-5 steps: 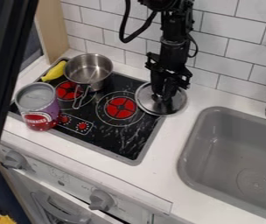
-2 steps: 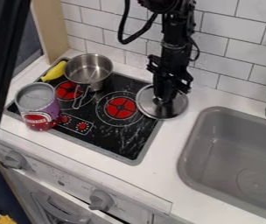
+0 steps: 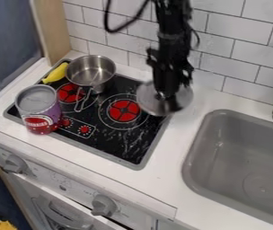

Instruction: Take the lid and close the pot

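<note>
Grey and shiny, a round pot lid (image 3: 178,100) is held above the back right corner of a black cooktop (image 3: 124,146), its outline reaching over the white counter (image 3: 163,188) beside it. The black gripper (image 3: 164,93) points down at the middle of the lid. Its fingers are close together, pinching the lid at its centre, where the knob would be; motion blur hides the knob and the exact gap between the fingertips. The lid is off the pot and well apart from it.

To the left of the lid, the open metal pot (image 3: 91,71) sits upright at the back of the cooktop, its handle (image 3: 82,101) pointing toward the front. One red burner (image 3: 70,92) shows partly, just in front of the pot; another (image 3: 124,111) lies between the pot's handle and the lid. A yellow toy-like item (image 3: 56,74) lies just left of the pot. Nearer the front, at the cooktop's left side, stands a purple and red can (image 3: 41,110).

To the right, a grey sink (image 3: 247,155) is set into the counter. Behind everything rises a white tiled wall (image 3: 238,49).
</note>
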You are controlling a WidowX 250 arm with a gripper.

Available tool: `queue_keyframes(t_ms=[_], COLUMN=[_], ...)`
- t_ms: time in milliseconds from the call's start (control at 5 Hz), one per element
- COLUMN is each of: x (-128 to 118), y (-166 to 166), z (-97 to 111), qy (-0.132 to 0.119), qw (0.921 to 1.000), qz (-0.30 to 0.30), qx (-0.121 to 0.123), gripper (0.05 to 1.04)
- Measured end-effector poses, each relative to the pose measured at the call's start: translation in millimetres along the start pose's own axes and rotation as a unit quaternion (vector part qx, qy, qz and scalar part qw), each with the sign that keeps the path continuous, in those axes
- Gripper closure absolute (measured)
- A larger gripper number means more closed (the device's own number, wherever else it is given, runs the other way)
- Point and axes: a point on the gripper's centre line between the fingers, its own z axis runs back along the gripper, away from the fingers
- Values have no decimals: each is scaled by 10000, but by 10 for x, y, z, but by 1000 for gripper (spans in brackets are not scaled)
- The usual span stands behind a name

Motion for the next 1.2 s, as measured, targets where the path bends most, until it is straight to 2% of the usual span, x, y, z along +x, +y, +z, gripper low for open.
queue_keyframes(t_ms=[200,400,800,1200], x=[-65,-156,-413,-508], y=[211,469,943,1339], z=[292,492,573,259], qy=[-328,-572,-501,-126], qw=[9987,9946,9838,9770], qz=[365,758,1502,1969], qx=[101,418,835,807], gripper=[805,805,805,805])
